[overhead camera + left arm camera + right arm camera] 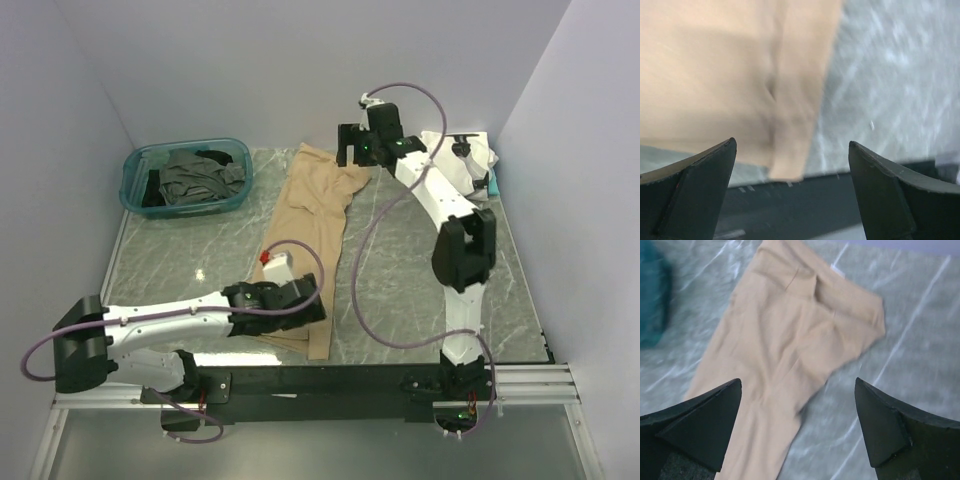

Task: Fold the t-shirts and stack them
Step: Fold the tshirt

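The left pincer [792, 145] hangs spread and empty over the near end of the tan t-shirt [312, 215], right at the near edge of the surface [410, 270]. The shirt is smooth, soft cloth. It lies folded into a long narrow strip that runs away across the grey, veined, stone-look top, with bare room on both sides. The right pincer [797, 382] is spread above the shirt's creased far end, pinching nothing. At far left, a teal plastic bin [190, 146] holds crumpled dark grey shirts [200, 175]. At far right lies a white shirt [478, 165] with black marks.

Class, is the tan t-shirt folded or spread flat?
Folded lengthwise: the tan t-shirt lies as a narrow strip, overlapping layers visible at its far end.
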`<state>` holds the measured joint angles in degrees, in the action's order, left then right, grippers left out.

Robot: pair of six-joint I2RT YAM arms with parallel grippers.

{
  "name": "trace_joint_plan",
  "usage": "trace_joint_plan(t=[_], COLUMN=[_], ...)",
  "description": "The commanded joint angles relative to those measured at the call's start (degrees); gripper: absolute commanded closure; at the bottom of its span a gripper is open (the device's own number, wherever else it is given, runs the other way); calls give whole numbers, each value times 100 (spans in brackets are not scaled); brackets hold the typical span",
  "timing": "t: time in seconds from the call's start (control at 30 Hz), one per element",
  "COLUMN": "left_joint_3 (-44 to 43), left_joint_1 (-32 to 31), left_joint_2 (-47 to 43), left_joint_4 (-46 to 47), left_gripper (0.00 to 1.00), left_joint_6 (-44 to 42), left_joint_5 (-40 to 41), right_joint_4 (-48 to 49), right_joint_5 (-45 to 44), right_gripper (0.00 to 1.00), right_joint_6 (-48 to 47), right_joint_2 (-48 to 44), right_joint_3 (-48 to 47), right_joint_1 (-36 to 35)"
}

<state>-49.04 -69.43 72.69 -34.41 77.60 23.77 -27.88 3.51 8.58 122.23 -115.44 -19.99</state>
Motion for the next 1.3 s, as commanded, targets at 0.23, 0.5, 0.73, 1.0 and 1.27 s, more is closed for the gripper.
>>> trace_joint_plan(t=[0.23,0.5,0.73,1.0,1.27], left_joint_3=[1281,1914,2231,2030,1521], left_joint_1=[1721,1854,1775,528,342], left_joint_2=[-852,-467,-307,-501,-826], left_joint_4=[1249,1929,2132,1807,1448], left_gripper=[1,0,1,1,1], left_joint_6=[-1430,-1450,-1406,-783,-676], left_joint_5=[-416,-978,-1840,-2035,-1543], right_joint_4=[634,222,204,89,28], right_joint_5=[115,132,27,-272,-131], right_gripper=[0,1,1,1,0], right_joint_6=[1594,1858,1806,1753,1059], right_joint_2=[-1703,-878,-657,-998,-2132], right_joint_3=[3475,3107,3361,4054,4222], right_joint_1=[-1400,-1815,-1781,-1517,-1621])
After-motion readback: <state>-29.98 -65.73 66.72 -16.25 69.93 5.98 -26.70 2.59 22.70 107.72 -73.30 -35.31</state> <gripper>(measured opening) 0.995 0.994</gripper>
